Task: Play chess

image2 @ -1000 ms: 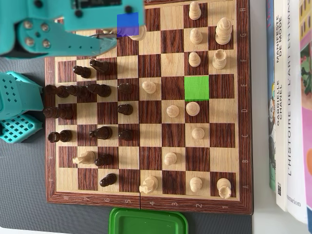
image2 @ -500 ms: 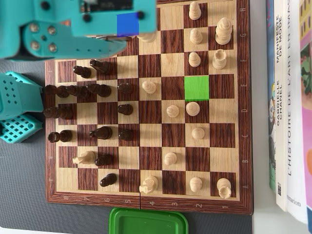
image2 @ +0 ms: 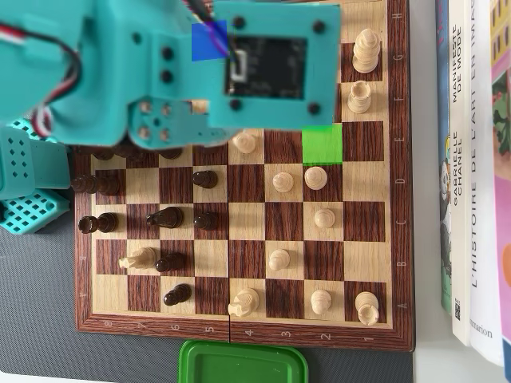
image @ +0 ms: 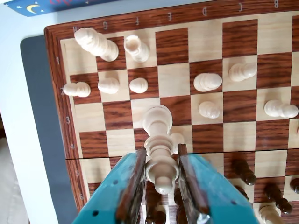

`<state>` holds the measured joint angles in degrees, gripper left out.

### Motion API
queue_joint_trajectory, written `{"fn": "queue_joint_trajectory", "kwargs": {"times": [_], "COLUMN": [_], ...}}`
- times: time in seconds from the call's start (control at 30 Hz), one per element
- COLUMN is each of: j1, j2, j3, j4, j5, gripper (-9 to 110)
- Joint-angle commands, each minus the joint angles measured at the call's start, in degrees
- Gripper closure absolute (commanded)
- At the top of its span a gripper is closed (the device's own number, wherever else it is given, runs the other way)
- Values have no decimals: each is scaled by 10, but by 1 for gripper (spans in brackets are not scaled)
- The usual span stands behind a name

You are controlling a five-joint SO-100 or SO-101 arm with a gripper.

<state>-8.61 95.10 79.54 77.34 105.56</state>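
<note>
In the wrist view my teal gripper (image: 161,150) is shut on a tall white chess piece (image: 159,140), one jaw on each side of its upper body, its base hanging over the middle of the wooden chessboard (image: 140,21). Other white pieces (image: 208,81) stand on the far ranks and dark pieces (image: 244,171) stand near the gripper. In the overhead view the arm (image2: 200,72) covers the board's (image2: 239,325) upper left, hiding the gripper and the held piece. A green-tinted square (image2: 322,144) and a blue patch (image2: 209,40) show there.
Books (image2: 471,159) lie along the board's right edge in the overhead view. A green container (image2: 243,363) sits below the board. The teal arm base (image2: 24,183) stands at the left on a grey mat (image2: 40,319).
</note>
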Motion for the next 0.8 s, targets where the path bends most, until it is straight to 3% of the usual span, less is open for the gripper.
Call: {"fn": "queue_joint_trajectory", "kwargs": {"times": [0.0, 0.77], "j1": [17, 27], "j2": [-19, -200], "j3": [-57, -168], "j4": [-9, -4], "j5": [-18, -54], "gripper": [100, 100]}}
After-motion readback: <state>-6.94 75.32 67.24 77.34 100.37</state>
